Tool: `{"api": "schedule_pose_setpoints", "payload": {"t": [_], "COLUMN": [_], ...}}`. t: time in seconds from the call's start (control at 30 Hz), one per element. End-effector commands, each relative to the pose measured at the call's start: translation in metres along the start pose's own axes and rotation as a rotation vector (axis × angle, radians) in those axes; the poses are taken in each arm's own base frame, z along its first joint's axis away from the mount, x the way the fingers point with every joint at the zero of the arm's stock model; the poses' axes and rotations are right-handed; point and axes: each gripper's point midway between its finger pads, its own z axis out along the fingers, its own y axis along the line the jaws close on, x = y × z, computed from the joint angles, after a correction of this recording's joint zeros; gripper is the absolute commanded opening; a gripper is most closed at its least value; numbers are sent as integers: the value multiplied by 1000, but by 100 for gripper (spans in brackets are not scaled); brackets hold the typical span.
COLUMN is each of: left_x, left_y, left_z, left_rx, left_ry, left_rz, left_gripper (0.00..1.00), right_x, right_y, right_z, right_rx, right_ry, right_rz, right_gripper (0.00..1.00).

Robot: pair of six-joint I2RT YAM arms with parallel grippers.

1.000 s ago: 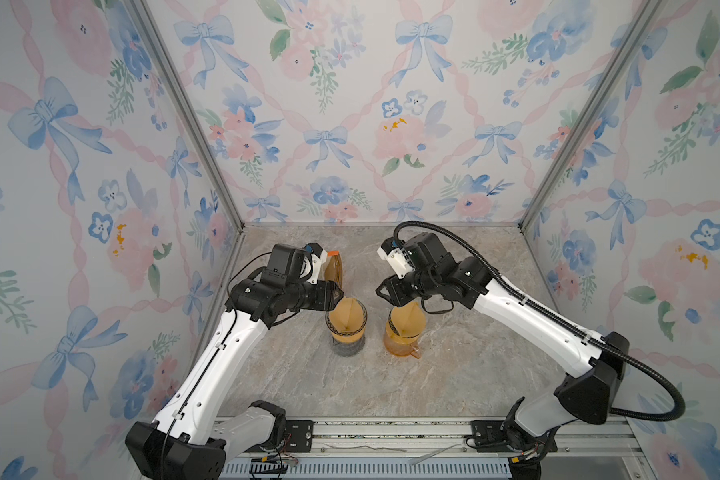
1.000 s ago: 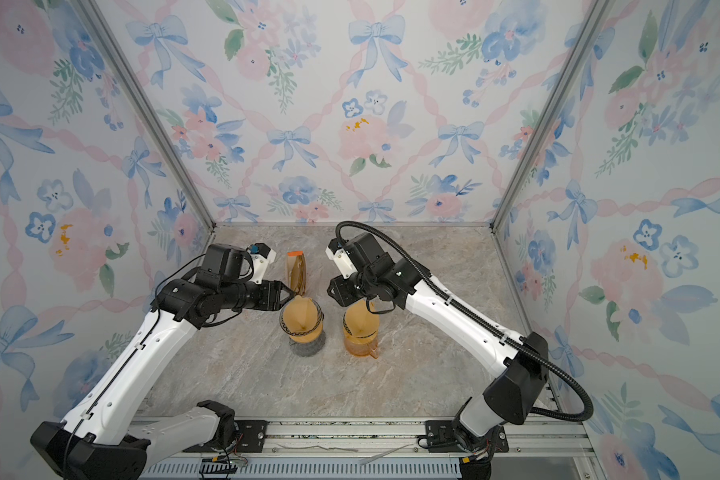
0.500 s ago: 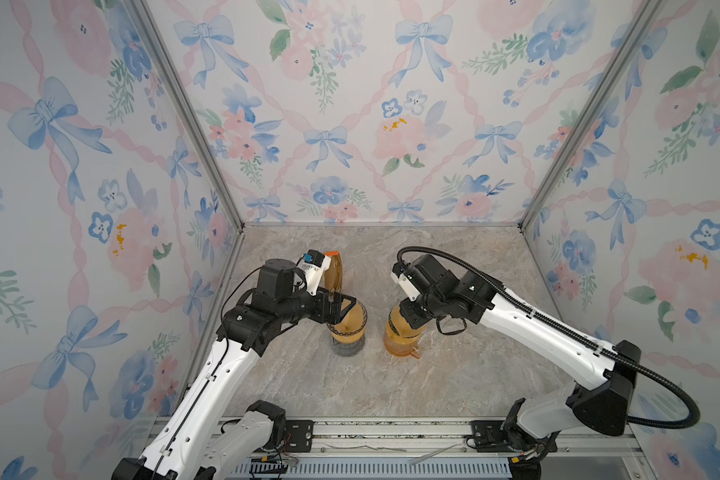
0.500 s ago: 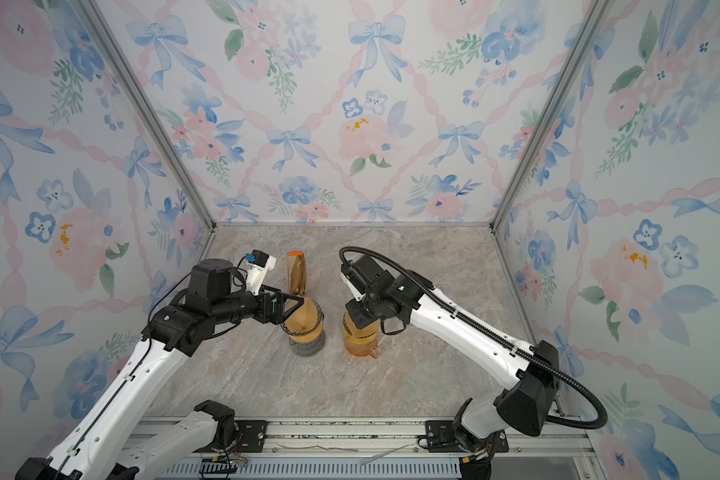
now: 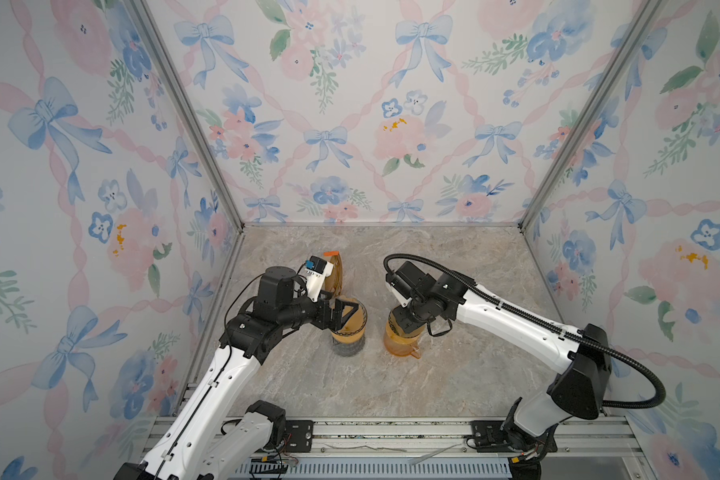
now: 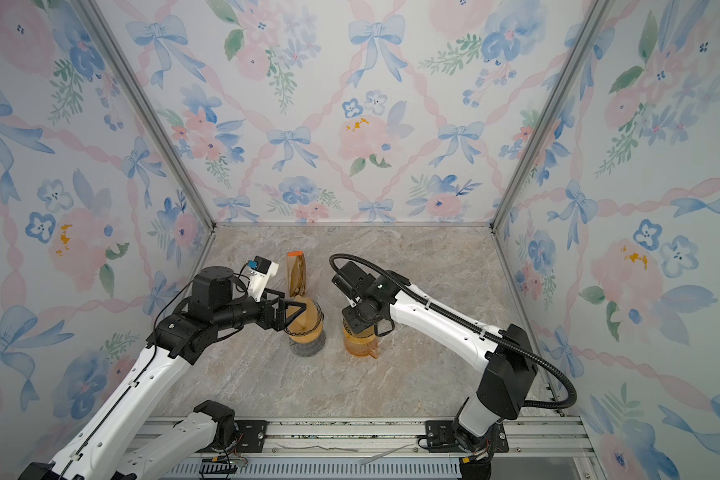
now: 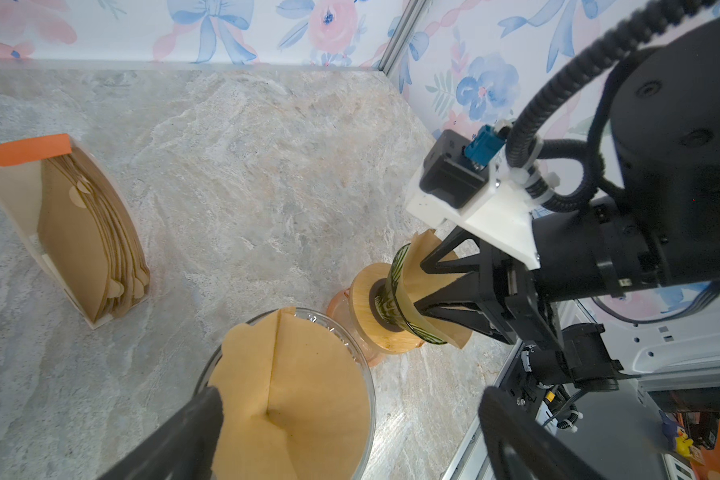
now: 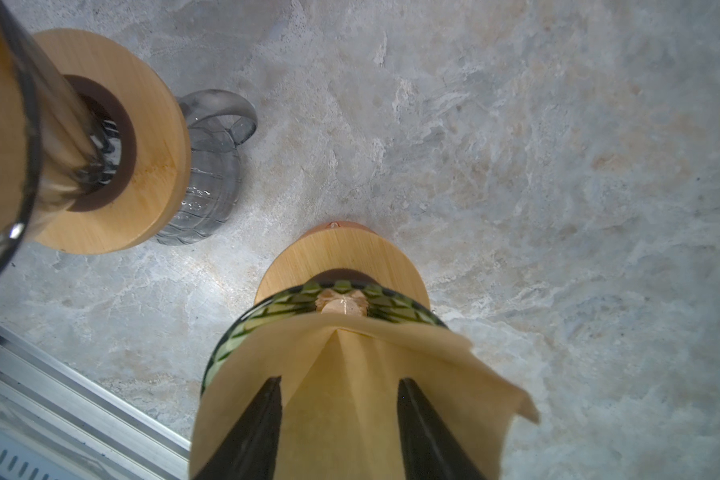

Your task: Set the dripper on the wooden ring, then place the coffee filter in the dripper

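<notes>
Left gripper (image 7: 350, 401) is standing wider than second ago, released, straddling clear dripper (image 7: 346, 340); coffee filter (image 7: 308, 395) is sitting inside it. We are keeping right gripper (image 8: 339, 380) parted, gripping nothing, fingers reaching inside second filter (image 8: 454, 374) in green dripper (image 8: 229, 349) on amber carafe (image 5: 400, 345). Filter box (image 7: 26, 149) is standing behind.

left claw (image 7: 350, 411) opened over the filter (image 7: 304, 365); right claw (image 8: 339, 382) lowered.

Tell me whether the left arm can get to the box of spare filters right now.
Probably yes. The left gripper is open and holds nothing above the clear dripper, and the filter box stands just beyond it with only bare table between. Mind the dripper underneath.
</notes>
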Motion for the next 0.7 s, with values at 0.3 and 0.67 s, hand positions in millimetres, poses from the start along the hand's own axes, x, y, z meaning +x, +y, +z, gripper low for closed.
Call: {"api": "schedule_pose_setpoints", "payload": {"t": [0.3, 0.67], "left_x": [-1, -1], "left_y": [0, -4], "left_z": [-3, -6], "left_rx": [-3, 7], "left_ry": [-25, -33], "left_rz": [30, 31], "left_gripper": [98, 98], "right_x": [2, 5], "right_y": [0, 0], "right_z": [9, 18], "right_rx": [-18, -25], "right_ry": [30, 44], "right_rz": [26, 43], "right_gripper": [59, 61]}}
